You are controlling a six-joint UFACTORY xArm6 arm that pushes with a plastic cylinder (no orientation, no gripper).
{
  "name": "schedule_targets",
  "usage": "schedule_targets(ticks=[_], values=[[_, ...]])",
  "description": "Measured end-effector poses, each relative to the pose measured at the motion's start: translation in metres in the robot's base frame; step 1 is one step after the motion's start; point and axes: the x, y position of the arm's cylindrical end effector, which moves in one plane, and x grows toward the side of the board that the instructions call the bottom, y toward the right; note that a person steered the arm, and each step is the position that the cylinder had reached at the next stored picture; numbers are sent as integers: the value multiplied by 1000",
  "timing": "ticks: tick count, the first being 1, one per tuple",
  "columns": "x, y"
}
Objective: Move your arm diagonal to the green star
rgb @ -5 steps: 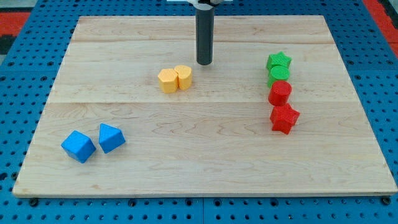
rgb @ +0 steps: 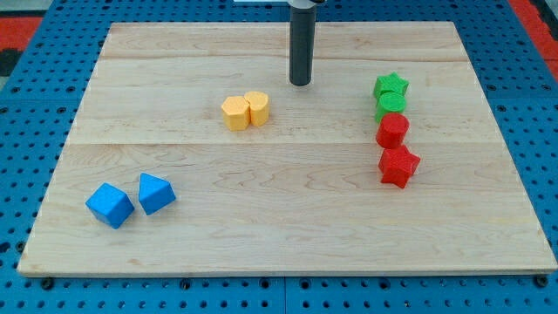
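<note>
Our arm carries no jaws, so there is nothing to spread or press together; it ends only in a dark straight rod. My tip (rgb: 301, 84) stands on the pale wooden board (rgb: 279, 235) in the upper middle of the frame, touching no block. The green star-shaped block (rgb: 391, 85) sits at the upper right, well apart from the tip and at nearly the same level.

Touching the star from below is a second green block (rgb: 391, 105), its shape unclear, then a red rounded block (rgb: 392, 130) and a red star block (rgb: 399, 166). Two yellow blocks (rgb: 245, 111) lie near the tip, toward the lower left.

To do this step well, we think the tip should finish off a corner of the star, not beside it. The upper-left corner looks best: bare wood lies there, and the board's top edge leaves some room above. Two blue blocks (rgb: 131, 200) at the lower left are out of the way.
</note>
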Motion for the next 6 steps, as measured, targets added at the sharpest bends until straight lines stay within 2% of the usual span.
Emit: schedule_targets(ticks=[1,2,3,6], values=[[8,19],[-24,95],[-22,185],[-22,223]])
